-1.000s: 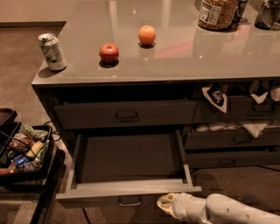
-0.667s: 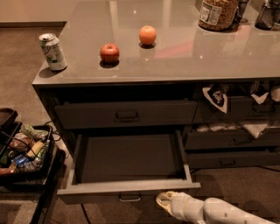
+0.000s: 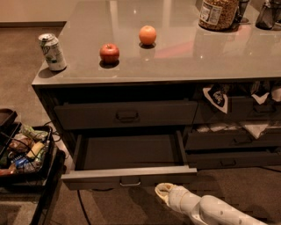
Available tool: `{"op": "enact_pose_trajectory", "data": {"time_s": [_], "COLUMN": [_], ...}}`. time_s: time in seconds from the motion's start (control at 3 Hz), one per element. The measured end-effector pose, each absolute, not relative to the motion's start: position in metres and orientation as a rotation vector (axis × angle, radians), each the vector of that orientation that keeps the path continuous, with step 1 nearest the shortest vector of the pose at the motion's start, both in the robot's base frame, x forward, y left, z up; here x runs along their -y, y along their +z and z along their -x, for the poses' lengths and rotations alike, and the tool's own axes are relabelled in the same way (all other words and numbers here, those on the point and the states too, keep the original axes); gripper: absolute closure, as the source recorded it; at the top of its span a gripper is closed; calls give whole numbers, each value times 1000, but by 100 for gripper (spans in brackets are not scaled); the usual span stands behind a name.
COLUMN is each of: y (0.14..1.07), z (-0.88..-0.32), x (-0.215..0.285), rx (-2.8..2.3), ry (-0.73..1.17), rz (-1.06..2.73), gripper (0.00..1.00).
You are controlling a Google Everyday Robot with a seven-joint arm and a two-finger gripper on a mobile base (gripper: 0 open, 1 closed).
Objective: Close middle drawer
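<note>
One level push beside the pull handle (image 3: pixel 130 181) should shut the middle drawer (image 3: pixel 109 174); the gripper (image 3: pixel 163 191), closed, hovers just below its front.

Dark grey middle drawer (image 3: pixel 96 177), its inside the same grey, beneath a glossy pale grey worktop (image 3: pixel 197 57). Red apple (image 3: pixel 109 53); orange fruit (image 3: pixel 147 34); white can (image 3: pixel 52 52) with green markings; jar (image 3: pixel 218 13) with brown contents and white label. Cream-white gripper (image 3: pixel 160 190), low before the drawer's right end, over brown floor (image 3: pixel 17 57).
</note>
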State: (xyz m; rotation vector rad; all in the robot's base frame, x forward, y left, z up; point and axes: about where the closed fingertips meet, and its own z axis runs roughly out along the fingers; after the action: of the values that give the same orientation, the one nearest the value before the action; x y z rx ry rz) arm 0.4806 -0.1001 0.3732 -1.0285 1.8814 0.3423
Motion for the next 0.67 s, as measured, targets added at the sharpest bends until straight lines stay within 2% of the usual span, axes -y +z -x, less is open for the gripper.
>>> {"op": "enact_pose_trajectory", "data": {"time_s": [0.33, 0.67], "y": [369, 363], "z": [-485, -514], "x": [93, 89], "rx": [-1871, -1832], "ry": [364, 328], "rz": [1033, 1018], "gripper": [100, 100]}}
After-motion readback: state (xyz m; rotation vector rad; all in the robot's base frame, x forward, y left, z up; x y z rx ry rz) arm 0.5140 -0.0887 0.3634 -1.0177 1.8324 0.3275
